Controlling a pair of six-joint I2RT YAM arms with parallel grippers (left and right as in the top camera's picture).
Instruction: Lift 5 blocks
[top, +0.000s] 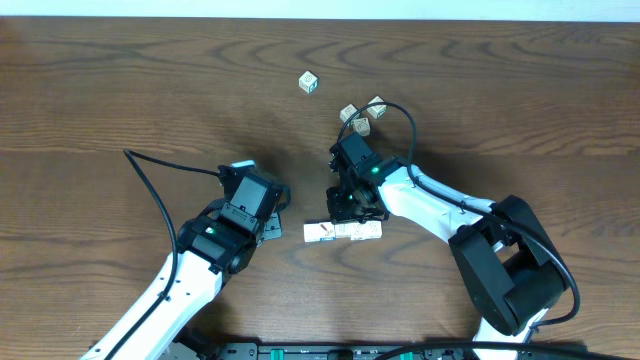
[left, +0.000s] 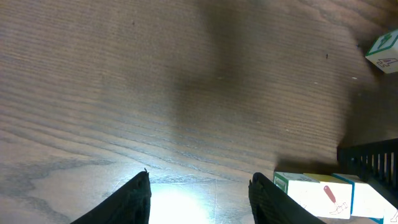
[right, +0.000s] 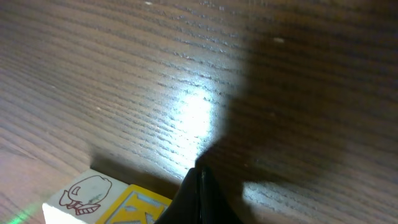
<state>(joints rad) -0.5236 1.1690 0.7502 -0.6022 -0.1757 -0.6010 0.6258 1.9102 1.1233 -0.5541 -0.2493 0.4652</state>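
On the table (top: 100, 80), one lone block (top: 309, 82), a cluster of three (top: 361, 127), one row (top: 345, 232)

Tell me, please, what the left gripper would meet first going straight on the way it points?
Probably just bare table, though depth is unclear; the row of blocks lies to the right of the left gripper's open fingers.

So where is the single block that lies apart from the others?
In the overhead view the single block lies toward the far edge of the table, just left of a cluster of three blocks.
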